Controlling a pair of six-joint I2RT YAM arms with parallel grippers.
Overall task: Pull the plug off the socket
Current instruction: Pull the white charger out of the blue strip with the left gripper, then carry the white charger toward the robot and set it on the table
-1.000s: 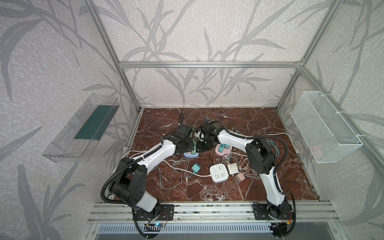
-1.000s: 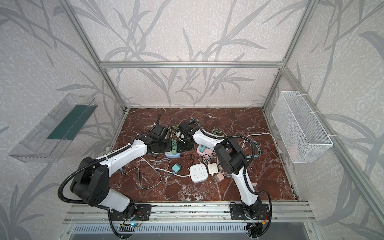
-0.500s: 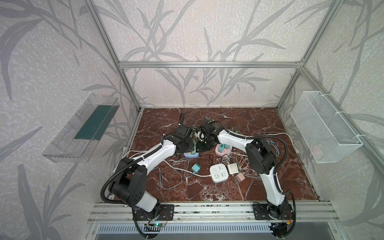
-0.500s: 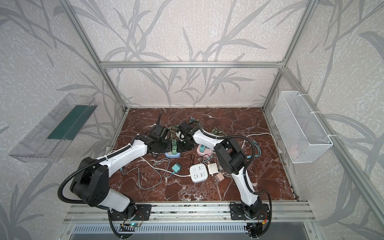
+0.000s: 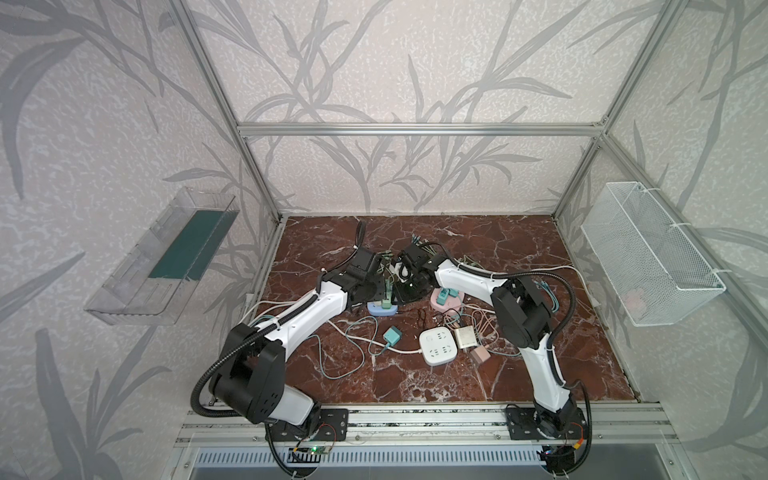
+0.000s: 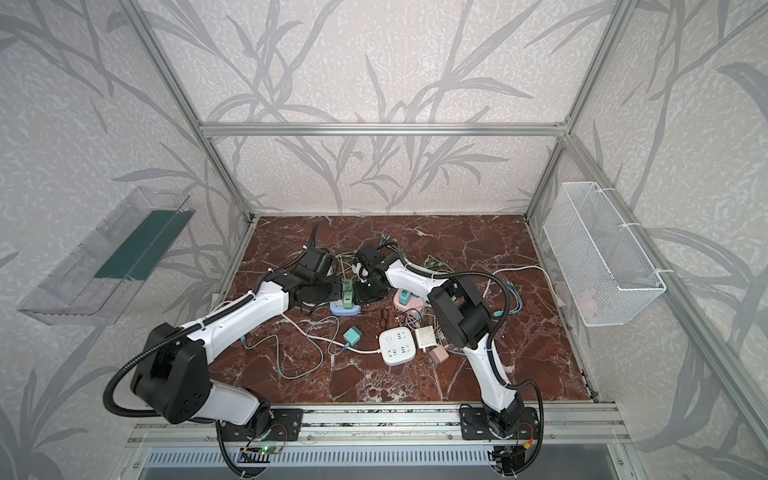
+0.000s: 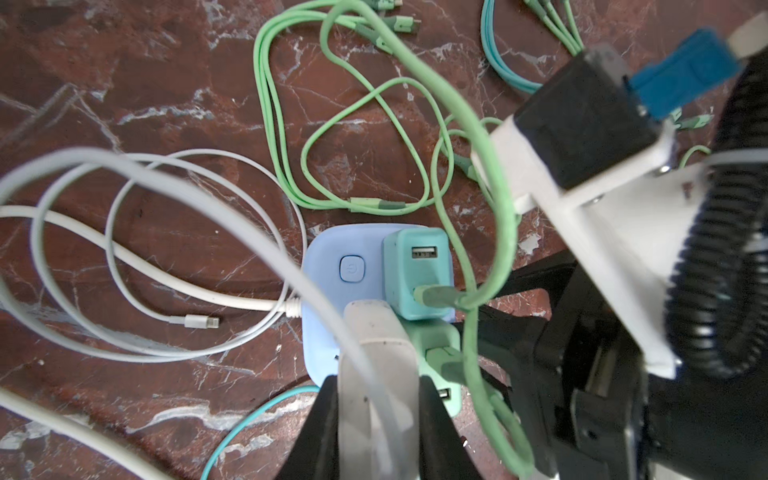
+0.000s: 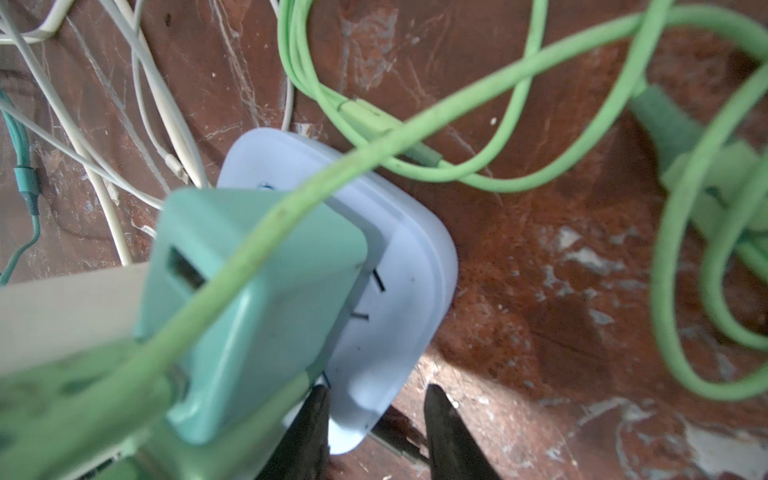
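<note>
Here the teal plug (image 7: 415, 270) sits pushed into the blue socket box (image 7: 328, 324) on the red floor (image 7: 124, 83), at twelve o'clock from a white plug (image 7: 374, 353). The left gripper (image 7: 376, 399) squeezes that white plug. The right gripper (image 8: 376, 415) sits part open astride the box's corner.

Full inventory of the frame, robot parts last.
pale blue square socket block: 1, blue, table centre
white plug with cable: 1, white, on blue block
teal USB charger cubes: 2, teal and mint, on blue block
pink socket block: 1, pink, right of blue block
loose teal charger cube: 1, teal, front
white square socket block: 1, white, front centre
small adapters: 2, off-white and pink, beside white block
loose cables: several, green/white/teal, across table
clear plastic tray: 1, clear, left wall
white wire basket: 1, white, right wall
left pincer: 1, black, shut on white plug
right pincer: 1, black, astride blue block's corner
</note>
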